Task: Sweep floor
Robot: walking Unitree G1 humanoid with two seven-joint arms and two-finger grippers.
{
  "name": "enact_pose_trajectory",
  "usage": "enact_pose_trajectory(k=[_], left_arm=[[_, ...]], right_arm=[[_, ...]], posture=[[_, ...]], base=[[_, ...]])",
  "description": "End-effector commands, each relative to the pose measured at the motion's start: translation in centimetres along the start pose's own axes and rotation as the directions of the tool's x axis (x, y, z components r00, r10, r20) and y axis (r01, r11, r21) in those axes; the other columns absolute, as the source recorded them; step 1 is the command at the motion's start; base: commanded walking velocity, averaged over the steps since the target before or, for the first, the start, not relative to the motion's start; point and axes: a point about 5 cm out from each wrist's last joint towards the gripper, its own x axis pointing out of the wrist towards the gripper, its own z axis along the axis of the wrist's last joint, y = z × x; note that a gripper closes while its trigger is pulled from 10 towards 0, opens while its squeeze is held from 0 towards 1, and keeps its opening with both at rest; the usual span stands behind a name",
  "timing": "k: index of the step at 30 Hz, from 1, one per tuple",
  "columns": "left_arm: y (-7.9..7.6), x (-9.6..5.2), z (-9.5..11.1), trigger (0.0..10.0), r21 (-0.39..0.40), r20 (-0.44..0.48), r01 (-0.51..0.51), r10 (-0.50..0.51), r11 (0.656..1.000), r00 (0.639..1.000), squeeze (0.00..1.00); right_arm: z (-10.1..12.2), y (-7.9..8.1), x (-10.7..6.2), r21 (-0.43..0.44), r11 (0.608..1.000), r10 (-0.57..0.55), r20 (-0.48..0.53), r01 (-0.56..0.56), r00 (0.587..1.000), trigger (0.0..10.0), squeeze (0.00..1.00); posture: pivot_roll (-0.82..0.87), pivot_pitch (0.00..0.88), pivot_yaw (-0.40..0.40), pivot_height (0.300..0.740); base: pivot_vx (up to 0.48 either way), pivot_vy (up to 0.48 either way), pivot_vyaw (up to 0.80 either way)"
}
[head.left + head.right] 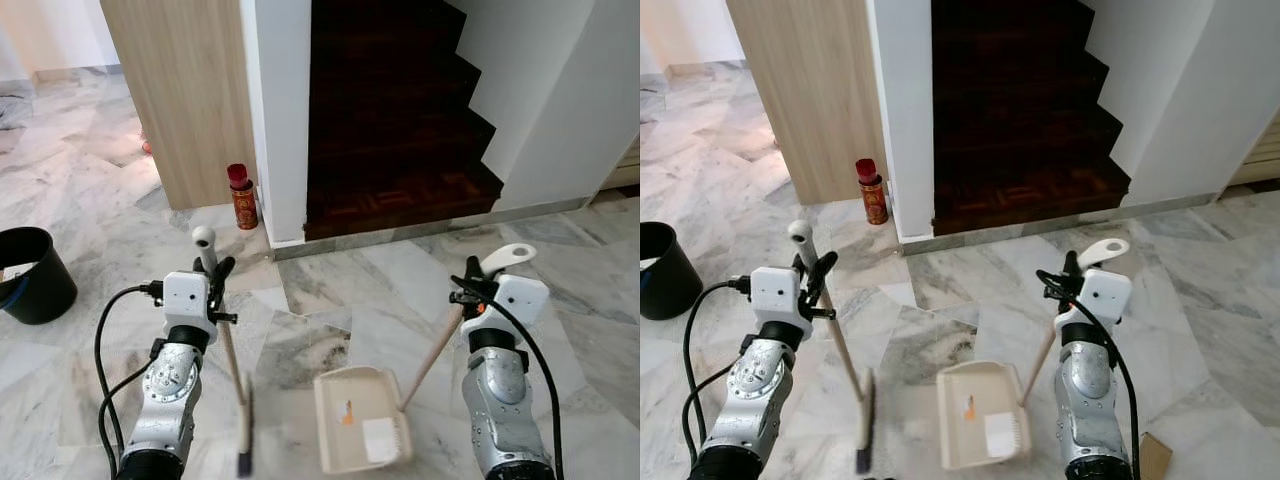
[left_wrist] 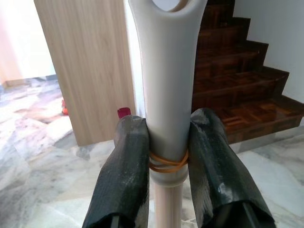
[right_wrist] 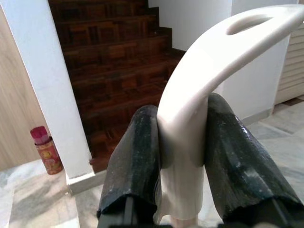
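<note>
- Left eye view showed a glossy grey-veined marble floor (image 1: 560,330) before dark wooden stairs (image 1: 400,150).
- The left gripper (image 2: 166,156) was clamped on a broom (image 1: 232,370) handle, smooth grey plastic ringed by a rubber band (image 2: 167,165); the bristle head rested on the floor between the arms.
- The right gripper (image 3: 183,147) gripped the curved cream handle of a dustpan (image 1: 362,418), its flat rectangular tray on the floor beside the broom head.
- A round black bucket (image 1: 35,275) stood well to the left.

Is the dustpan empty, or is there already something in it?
Not empty. The dustpan, held by the right gripper, has a small orange scrap and a pale paper-like piece lying on its tray.
</note>
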Motion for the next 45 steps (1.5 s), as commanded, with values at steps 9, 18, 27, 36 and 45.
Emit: enact_pose_trajectory(k=[9,18,27,36,45], left_arm=[[-0.16,0.48,1.12,10.0,0.005,0.044,0.01,-0.01,1.0,0.999,0.0],[-0.29,0.5,1.14,10.0,0.003,0.044,0.017,-0.017,1.0,0.999,0.0],[-0.49,0.45,1.13,10.0,-0.001,0.041,0.017,-0.017,1.0,0.999,0.0],[-0.38,0.43,1.14,10.0,0.0,0.04,0.009,-0.009,1.0,0.999,0.0],[-0.25,0.5,1.21,10.0,0.0,0.039,0.004,-0.004,1.0,0.999,0.0]], right_arm=[[1.58,0.35,0.58,0.024,1.0,0.017,0.061,-0.019,0.998,10.0,0.0],[1.51,0.35,0.42,0.027,0.999,0.018,0.059,-0.019,0.998,10.0,0.0],[1.43,0.36,0.32,0.029,0.999,0.022,0.05,-0.023,0.999,10.0,0.0],[1.52,0.47,0.48,0.03,0.999,0.029,0.049,-0.03,0.998,10.0,0.0],[1.63,0.6,0.54,0.033,0.999,0.028,0.05,-0.03,0.998,10.0,0.0]], posture=[[0.0,0.0,-0.036,0.74],[0.01,0.0,-0.037,0.74],[0.01,0.0,-0.041,0.74],[0.01,0.0,-0.046,0.74],[0.02,0.0,-0.044,0.74]], base=[[0.0,0.319,0.0],[0.0,0.344,0.0],[0.0,0.342,0.0],[0.0,0.342,0.0],[0.0,0.342,0.0]])
